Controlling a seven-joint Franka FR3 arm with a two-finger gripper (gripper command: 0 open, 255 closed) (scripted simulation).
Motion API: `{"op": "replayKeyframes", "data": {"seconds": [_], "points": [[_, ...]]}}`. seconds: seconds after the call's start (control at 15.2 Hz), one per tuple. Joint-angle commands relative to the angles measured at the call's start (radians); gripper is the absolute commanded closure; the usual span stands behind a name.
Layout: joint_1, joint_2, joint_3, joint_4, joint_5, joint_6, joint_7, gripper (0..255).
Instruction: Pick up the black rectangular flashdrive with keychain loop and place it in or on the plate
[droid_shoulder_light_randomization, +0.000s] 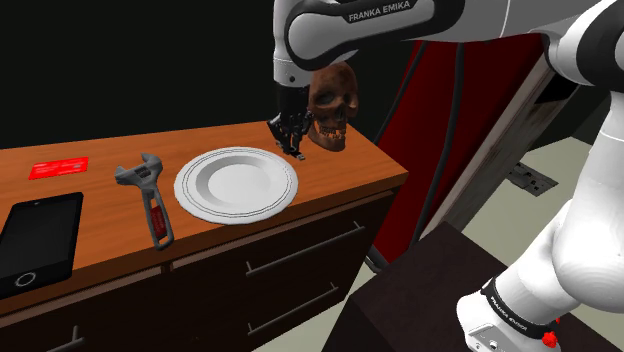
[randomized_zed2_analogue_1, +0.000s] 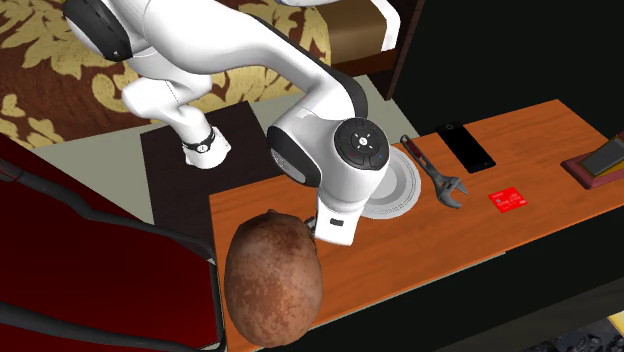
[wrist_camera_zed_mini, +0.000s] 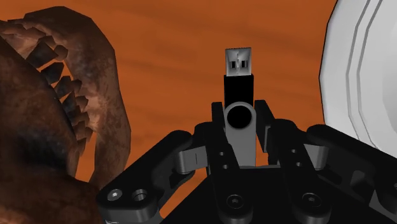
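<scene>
The flash drive (wrist_camera_zed_mini: 239, 83) is a black stick with a silver USB plug at its far end and a grey swivel clip with a round loop hole. My gripper (wrist_camera_zed_mini: 240, 137) is shut on it, the two black fingers clasping its sides. In the shoulder view the gripper (droid_shoulder_light_randomization: 292, 143) points down, low over the wooden counter, between the white plate's (droid_shoulder_light_randomization: 190, 195) far right rim and a brown skull (droid_shoulder_light_randomization: 332, 105). In the wrist view the plate's rim (wrist_camera_zed_mini: 356, 70) lies to one side of the drive and the skull's teeth (wrist_camera_zed_mini: 60, 83) to the other.
A grey wrench with a red handle (droid_shoulder_light_randomization: 148, 195) lies at the plate's left in the shoulder view. Beyond it are a black phone (droid_shoulder_light_randomization: 40, 240) and a red card (droid_shoulder_light_randomization: 58, 168). The counter's (droid_shoulder_light_randomization: 350, 175) right edge is near the skull. A dark tray (randomized_zed2_analogue_1: 600, 160) sits at the counter's far end.
</scene>
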Motion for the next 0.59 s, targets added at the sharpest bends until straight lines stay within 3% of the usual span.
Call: {"op": "replayKeyframes", "data": {"seconds": [0.0, 0.53], "points": [[0.000, -0.002, 0.001, 0.020, 0.001, -0.025, -0.001, 255], [0.001, -0.018, 0.003, 0.106, 0.006, -0.126, -0.002, 255]]}}
